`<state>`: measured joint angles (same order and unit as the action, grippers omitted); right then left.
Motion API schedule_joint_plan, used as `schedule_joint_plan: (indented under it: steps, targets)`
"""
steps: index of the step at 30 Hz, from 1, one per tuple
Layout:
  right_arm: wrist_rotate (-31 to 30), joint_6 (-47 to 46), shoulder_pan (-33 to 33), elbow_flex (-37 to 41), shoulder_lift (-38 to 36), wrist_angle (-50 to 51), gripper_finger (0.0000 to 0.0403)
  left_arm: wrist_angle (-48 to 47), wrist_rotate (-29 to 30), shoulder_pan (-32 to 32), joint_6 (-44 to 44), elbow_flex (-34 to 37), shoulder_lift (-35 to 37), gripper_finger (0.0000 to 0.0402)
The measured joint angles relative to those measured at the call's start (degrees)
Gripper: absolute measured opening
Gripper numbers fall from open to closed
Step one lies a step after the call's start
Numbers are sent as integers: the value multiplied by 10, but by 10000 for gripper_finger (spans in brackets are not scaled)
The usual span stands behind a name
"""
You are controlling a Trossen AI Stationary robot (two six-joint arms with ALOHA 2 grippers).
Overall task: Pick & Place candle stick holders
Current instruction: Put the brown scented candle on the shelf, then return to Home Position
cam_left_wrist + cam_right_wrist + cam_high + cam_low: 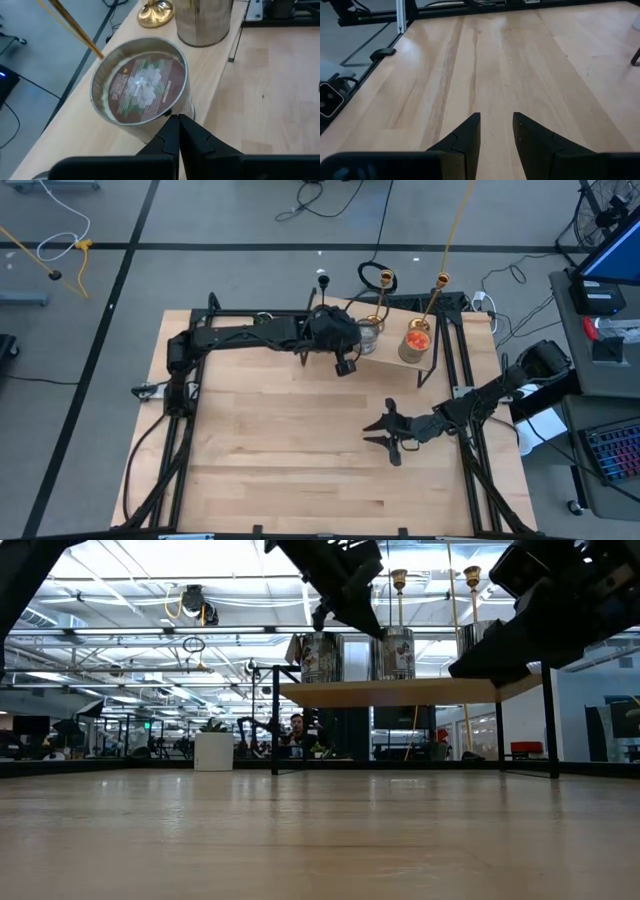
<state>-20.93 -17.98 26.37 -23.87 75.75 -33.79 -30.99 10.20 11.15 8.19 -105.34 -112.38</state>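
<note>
The pale wooden table (300, 450) carries a raised wooden shelf (392, 360) at its far edge, and up there stand the candle stick holders: a silvery glass cup (142, 90), round and smooth, an orange-red glass cup (417, 338) and a brass round-based holder (155, 13) with its slim gold stem. Left gripper (178, 131) hovers right over the silvery cup's rim, dark fingers pressed together on nothing. Right gripper (496, 131) hangs low over bare planks, well apart from the shelf, fingers spread.
</note>
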Motion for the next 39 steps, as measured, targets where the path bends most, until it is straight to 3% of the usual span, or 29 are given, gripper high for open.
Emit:
schedule_joint_plan:
  steps: [11,29,33,39]
  targets:
    - [0,27,0,0,0,-3,109,-17,-1,-19,1,0,12,3]
    - [0,70,0,0,0,-14,109,-210,6,-103,-46,-1,285,4]
    - [0,72,0,0,0,-29,109,-284,42,-136,-74,-1,329,5]
    - [1,108,-6,-1,-35,-73,109,-380,149,-205,-152,-1,364,4]
